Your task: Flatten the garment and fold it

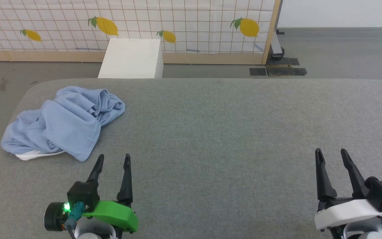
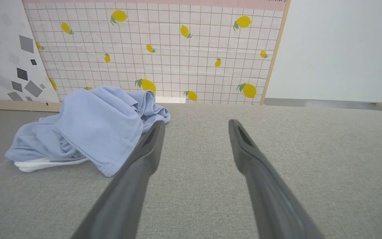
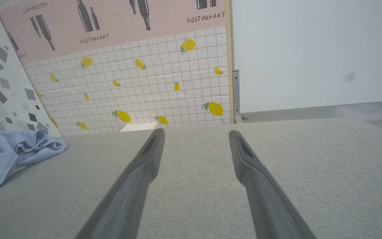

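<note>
Tabletop (image 1: 227, 132) with garment (image 1: 65, 122), lemon-print backdrop (image 1: 194, 23)

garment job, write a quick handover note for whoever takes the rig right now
Left gripper: open, empty, just near of the garment's closest edge, not touching it.
Right gripper: open, empty, at the table's right side, far from the garment.
Garment: crumpled in a heap at the left end of the grey table, with a white edge poking out at its near side.
Done: nothing yet.
Left: spread it flat, then fold it.
</note>
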You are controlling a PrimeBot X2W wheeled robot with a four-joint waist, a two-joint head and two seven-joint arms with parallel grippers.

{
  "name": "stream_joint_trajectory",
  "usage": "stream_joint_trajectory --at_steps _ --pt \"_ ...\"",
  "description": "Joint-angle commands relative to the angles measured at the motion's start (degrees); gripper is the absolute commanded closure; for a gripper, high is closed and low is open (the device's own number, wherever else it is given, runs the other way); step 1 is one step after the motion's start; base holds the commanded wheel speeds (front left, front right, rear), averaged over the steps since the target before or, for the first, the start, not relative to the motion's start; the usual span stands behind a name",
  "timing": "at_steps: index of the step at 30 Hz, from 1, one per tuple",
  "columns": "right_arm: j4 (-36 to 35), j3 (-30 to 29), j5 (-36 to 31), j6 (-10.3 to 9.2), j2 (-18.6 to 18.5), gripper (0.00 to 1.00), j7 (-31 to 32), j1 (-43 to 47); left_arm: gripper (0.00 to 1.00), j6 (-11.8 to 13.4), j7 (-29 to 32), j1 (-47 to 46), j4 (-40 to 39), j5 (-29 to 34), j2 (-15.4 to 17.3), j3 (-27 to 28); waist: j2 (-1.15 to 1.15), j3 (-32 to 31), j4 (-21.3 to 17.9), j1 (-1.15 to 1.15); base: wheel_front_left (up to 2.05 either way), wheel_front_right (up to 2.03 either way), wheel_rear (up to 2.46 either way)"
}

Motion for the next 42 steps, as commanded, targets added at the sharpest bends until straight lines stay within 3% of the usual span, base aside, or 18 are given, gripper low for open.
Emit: stream_joint_trajectory --at_steps 1,42 --pt "0.36 -0.07 0.05 -0.07 0.07 0.00 -0.69 0.97 0.00 -0.38 -0.70 -0.18 0.35 -0.78 -0.27 -0.13 0.00 0.00 0.00 0.00 0.00 0.00 0.00" --pt "1.42 -0.47 1.20 -0.08 0.08 0.00 -2.70 1.11 0.00 -0.73 -2.70 -0.46 1.68 -2.21 -0.32 -0.51 0.00 0.38 0.29 0.00 0.00 0.00 0.00"
